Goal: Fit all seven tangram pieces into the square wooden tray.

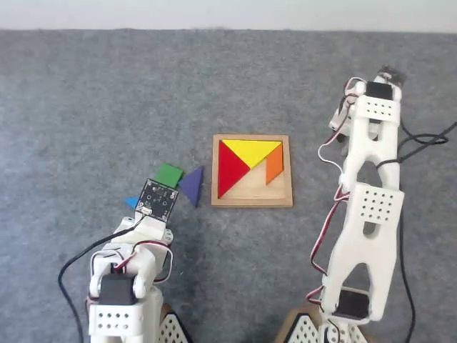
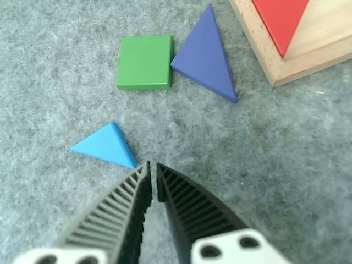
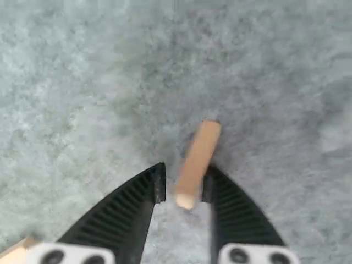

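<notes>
Left gripper (image 2: pixel 153 166), nearly closed and empty, hangs beside the light blue triangle (image 2: pixel 107 146); right gripper (image 3: pixel 184 168), outstretched over open carpet (image 3: pixel 82 82), is closing around a tan piece (image 3: pixel 201 144).

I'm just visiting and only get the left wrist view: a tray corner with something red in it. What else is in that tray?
Observer: The high view shows the tray holding a red triangle, a yellow triangle and an orange piece. The rest is bare wood.
Operator: Is there a second arm anywhere?
Observer: Yes, the right arm stands on the tray's right in the high view, stretched forward past it.
Operator: Does it have anything?
Observer: Its wrist view shows a pale wooden piece at the right end effector, over grey carpet. I cannot tell whether it is gripped.
</notes>
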